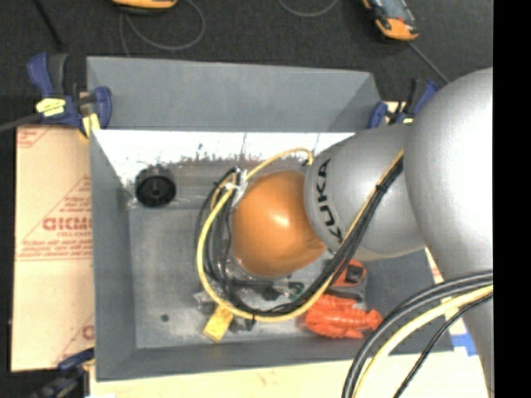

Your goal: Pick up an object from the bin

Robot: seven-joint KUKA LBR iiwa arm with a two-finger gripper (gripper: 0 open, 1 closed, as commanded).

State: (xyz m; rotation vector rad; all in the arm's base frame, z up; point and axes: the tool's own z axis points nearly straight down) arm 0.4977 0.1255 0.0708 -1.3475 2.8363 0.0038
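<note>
In the bin, the hand hangs beside a yellow block; grip hidden, cannot tell.

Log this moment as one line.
arm: low over bin middle | nearest: yellow block, orange-red toy | apart: black round thing, upper-left corner | held: cannot tell

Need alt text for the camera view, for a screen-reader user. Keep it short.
A silver KUKA arm reaches from the right into a grey metal bin, its orange-covered wrist low over the middle of the floor. A small yellow block and an orange-red ridged thing lie by the near wall; a black round thing sits in the far left corner.
</note>
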